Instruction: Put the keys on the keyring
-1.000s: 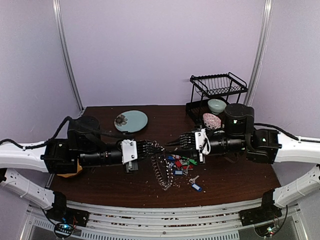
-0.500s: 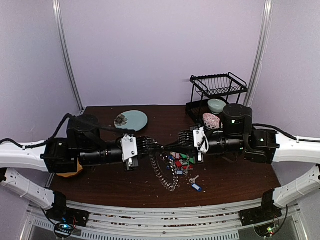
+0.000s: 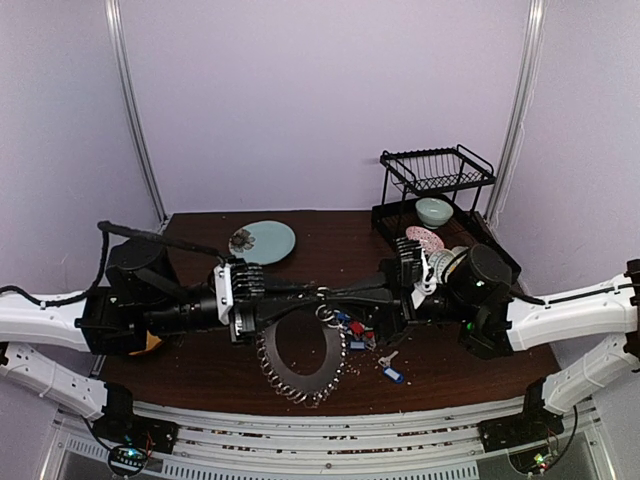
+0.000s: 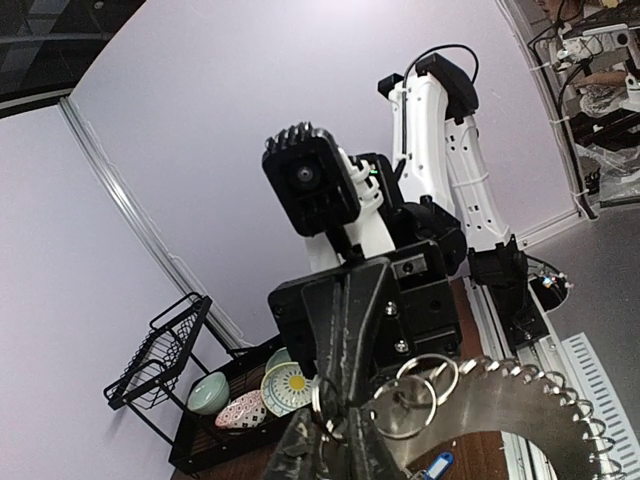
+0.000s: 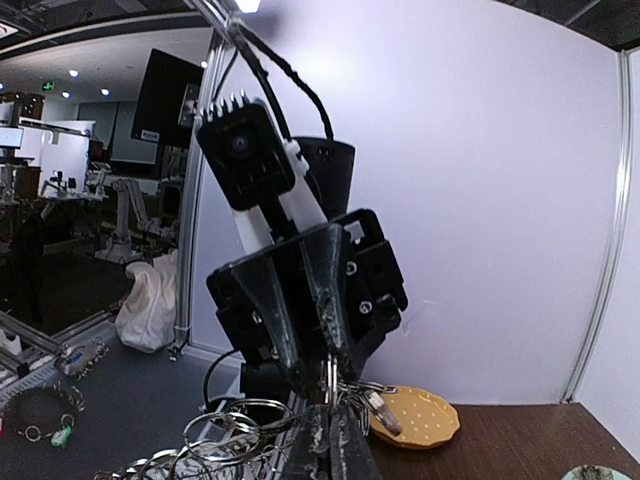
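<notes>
The keyring [image 3: 268, 365], a big thin ring fringed with small silvery split rings, hangs over the table's front from where both grippers meet. My right gripper [image 3: 329, 296] is shut on its wire; in the right wrist view the wire runs into that gripper [image 5: 328, 428]. My left gripper [image 3: 316, 297] faces it from the left. Its jaws stand slightly apart around a small split ring [image 4: 337, 418]. The keyring's toothed band [image 4: 520, 385] spreads to the right of them. Loose keys [image 3: 357, 333] with coloured tags lie on the table below, one blue-tagged key [image 3: 392, 376] apart.
A teal plate [image 3: 262, 240] lies at the back left. A black dish rack [image 3: 435, 175] with bowls [image 3: 433, 210] stands at the back right. A yellow dish [image 3: 150, 343] sits under the left arm. Crumbs dot the dark table [image 3: 200, 370].
The right gripper has shut on the keyring and the left jaws have eased apart. Both wrists drew back from the middle, and the keyring now hangs spread into a wide loop.
</notes>
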